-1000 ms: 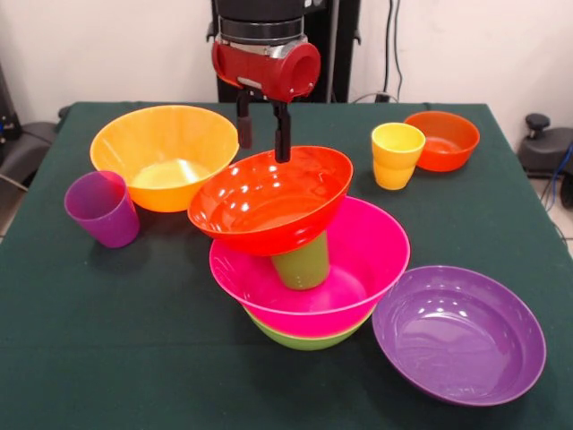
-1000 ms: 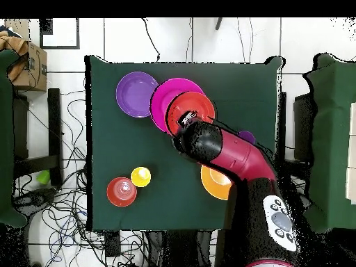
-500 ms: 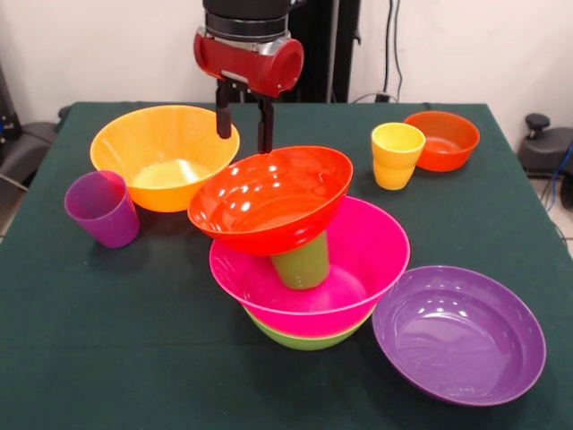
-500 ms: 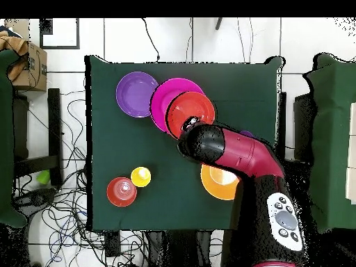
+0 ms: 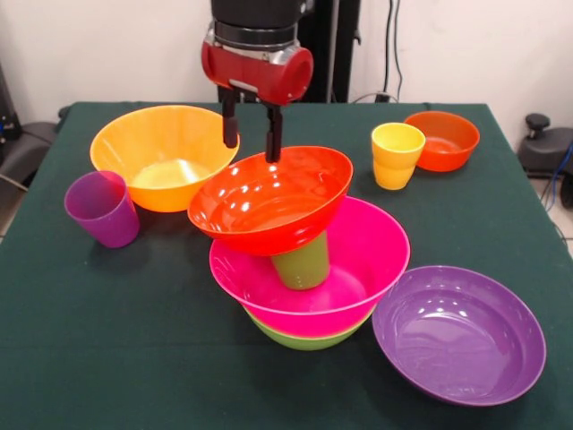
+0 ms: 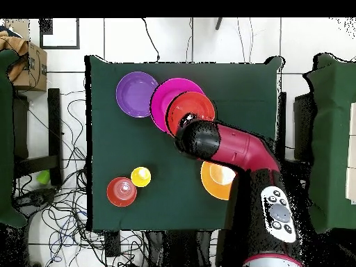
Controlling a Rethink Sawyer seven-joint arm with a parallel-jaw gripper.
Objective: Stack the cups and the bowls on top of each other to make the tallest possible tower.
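Since half a second ago the jaws (image 5: 252, 136) have shifted a little to the picture's right and sunk slightly, so that in the front view one fingertip hangs just over the far rim of the large red-orange bowl (image 5: 269, 200) and the other stands clear of it on the far side; they are parted and hold nothing, which suggests the bowl has been let go. That bowl sits tilted on the green cup (image 5: 302, 262), which stands inside the pink bowl (image 5: 358, 260), itself nested in the lime green bowl (image 5: 304, 339); the cup serves as a narrow riser to gain height, and the tilt looks like a risk to the tower. Spare pieces wait around on the worktop (image 5: 134, 340): yellow cup (image 5: 396, 155) just beside the small red-orange bowl (image 5: 443, 140), large orange bowl (image 5: 164, 154), purple cup (image 5: 102, 208), purple bowl (image 5: 458, 333). From overhead, the arm (image 6: 229, 149) reaches over the red-orange bowl (image 6: 193, 110), hiding its own jaws and part of the orange bowl (image 6: 214, 179); the pink bowl (image 6: 164, 101) overlaps the purple bowl (image 6: 134, 93), while the yellow cup (image 6: 141, 176) and small bowl (image 6: 121, 191) lie well apart from the stack.
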